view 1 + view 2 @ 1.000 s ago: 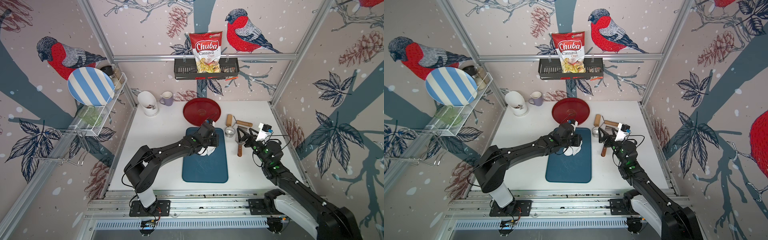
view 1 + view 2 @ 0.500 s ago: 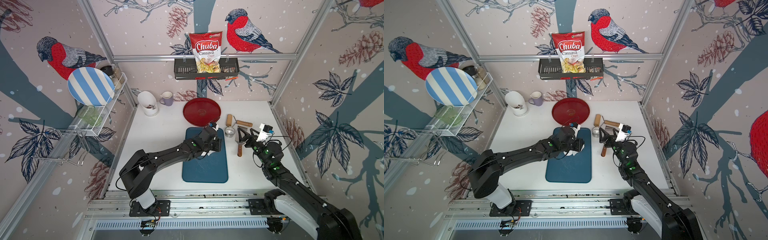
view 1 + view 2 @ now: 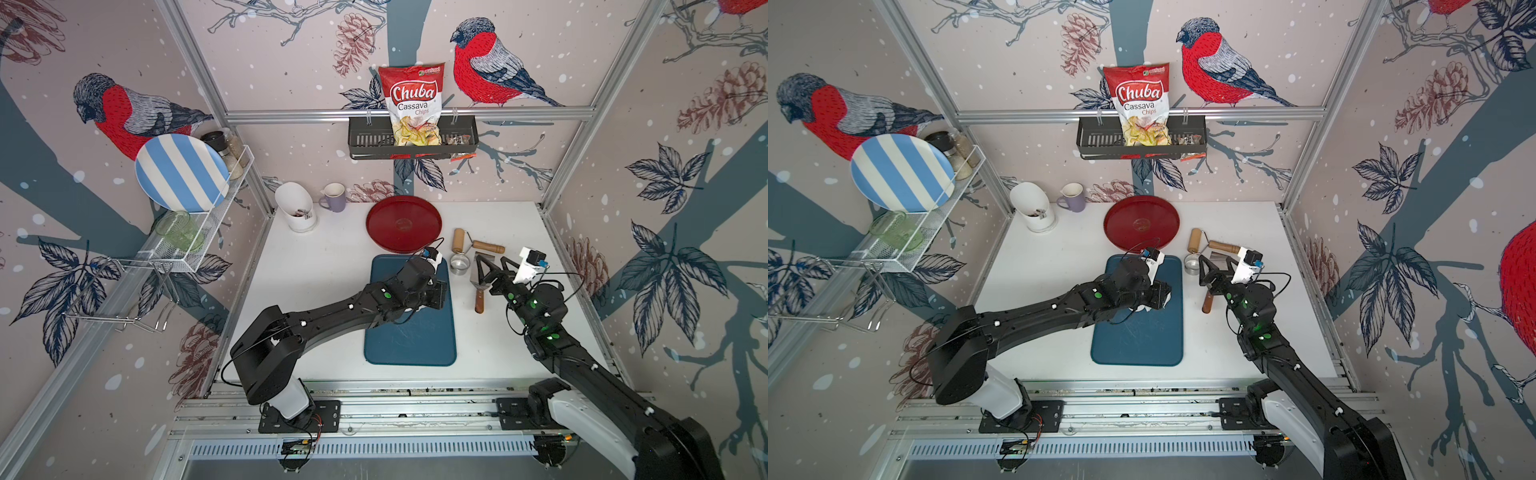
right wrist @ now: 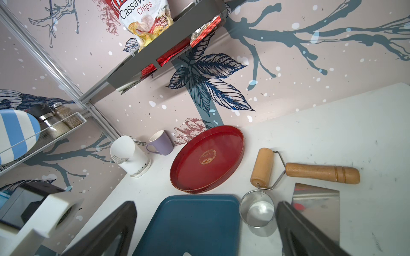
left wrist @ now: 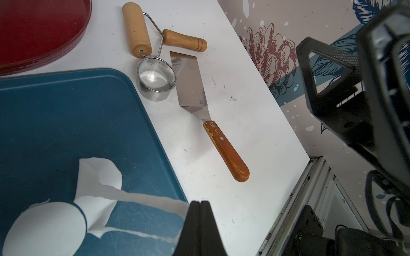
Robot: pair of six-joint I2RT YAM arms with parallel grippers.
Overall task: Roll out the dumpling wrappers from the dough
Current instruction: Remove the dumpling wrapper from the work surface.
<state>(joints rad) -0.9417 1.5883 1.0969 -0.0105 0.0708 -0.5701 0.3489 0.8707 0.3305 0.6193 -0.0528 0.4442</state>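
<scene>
**Left jaws pinch a torn strip of dough; right jaws spread wide and empty**

The dough (image 5: 97,177) is a thin, matte white sheet torn into ragged strips with frayed edges. One strip runs straight into the tips of the left jaws, which are pressed fully together on it. Behind that strip the sheet curls up off the blue board (image 5: 66,115), a smooth, scratched slab with rounded corners and a low raised rim. Farther out from the jaw tips, just beside the torn sheet, a dumpling wrapper (image 5: 44,230) rests on the board: a smooth white disc with a clean round edge.

Ahead of the left jaws, on the white table (image 5: 233,73), stands a steel ring (image 5: 156,82), short, shiny and thin-walled, just off the board's corner. Beside the ring lies a spatula (image 5: 193,88) with a mirror-bright blade and a riveted orange-brown wooden handle. Beyond them lie a pale wooden roller (image 5: 136,28) on a wire frame and a glossy red round tray (image 5: 33,33).

The right jaws are spread wide and grip nothing. In the right wrist view the ring (image 4: 257,210) and the board's corner (image 4: 188,221) show between them, the ring close to one jaw. The spatula blade (image 4: 317,206) lies just outside that jaw.
</scene>
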